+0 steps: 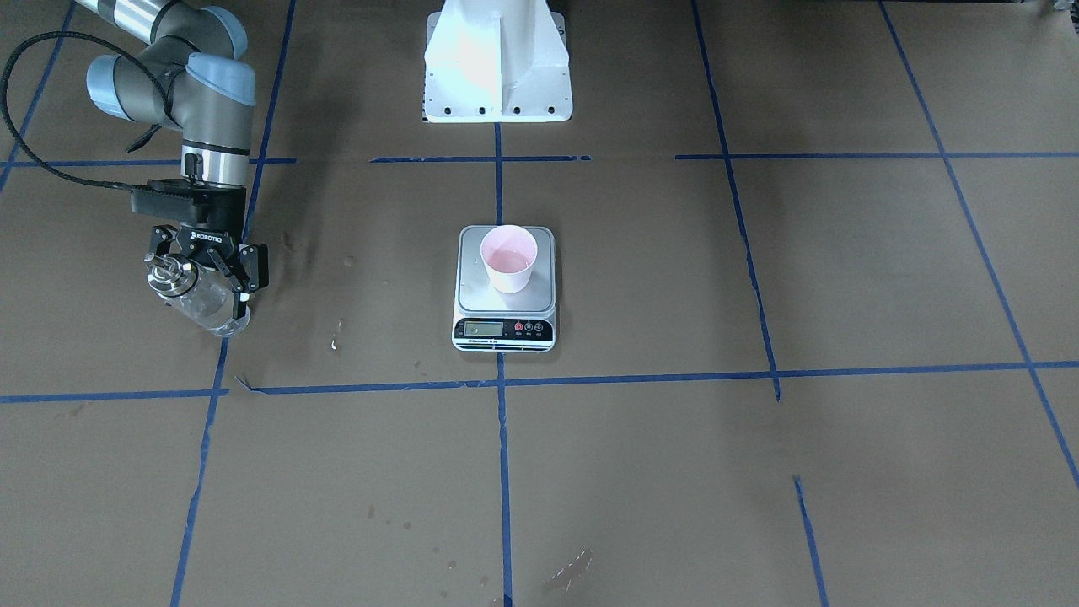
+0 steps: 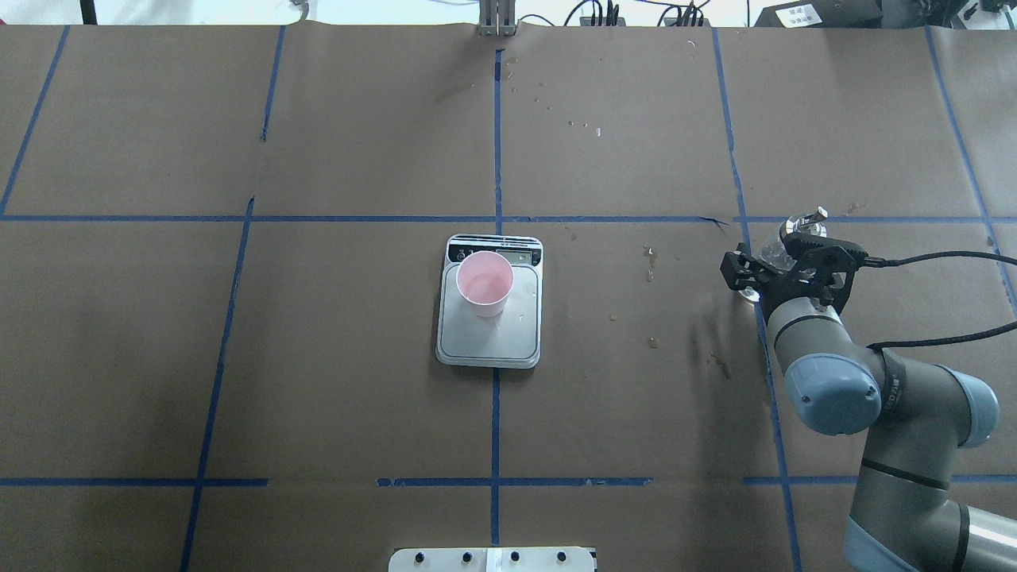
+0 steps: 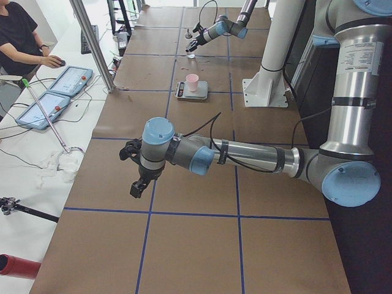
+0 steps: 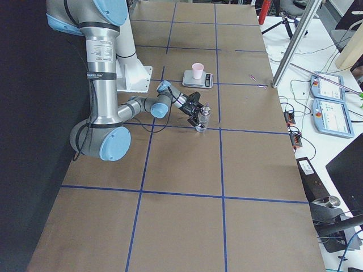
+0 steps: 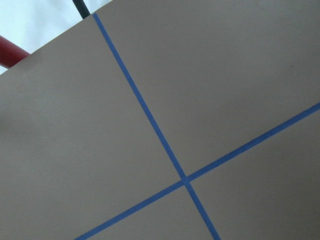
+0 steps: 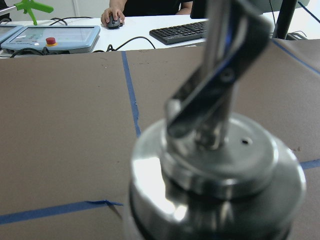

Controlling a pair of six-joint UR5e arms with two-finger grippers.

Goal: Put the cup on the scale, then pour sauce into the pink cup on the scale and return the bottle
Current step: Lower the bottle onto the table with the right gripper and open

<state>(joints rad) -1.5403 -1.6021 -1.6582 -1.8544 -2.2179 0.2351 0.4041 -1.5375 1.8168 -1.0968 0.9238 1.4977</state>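
The pink cup (image 1: 509, 258) stands upright on the steel platform of the scale (image 1: 504, 291), toward the platform's end nearest the display strip, and a little clear sauce (image 1: 508, 260) shows in its bottom. The scale sits on the brown-papered bench (image 1: 641, 455), on a blue tape line (image 1: 503, 455) that runs under it. Well apart from the scale, toward the robot's right end of the bench, the right gripper (image 1: 206, 282) has its fingers (image 1: 253, 271) spread around the body of the glass bottle (image 1: 202, 297), just below its shiny metal collar. The bottle stands upright, its base on the paper. In the overhead view the bottle (image 2: 783, 250) shows beyond the right gripper (image 2: 786, 274), its spout pointing away from the robot. The right wrist camera is filled by the blurred metal collar and pour spout (image 6: 220, 90), with a keyboard (image 6: 182, 31) and a person's hand on a mouse (image 6: 114, 17) on a white desk beyond. The left gripper (image 3: 138, 182) hangs above bare paper far from the scale; whether its fingers are spread or closed cannot be told. Small dark spots (image 2: 651, 258) mark the paper between scale and bottle.
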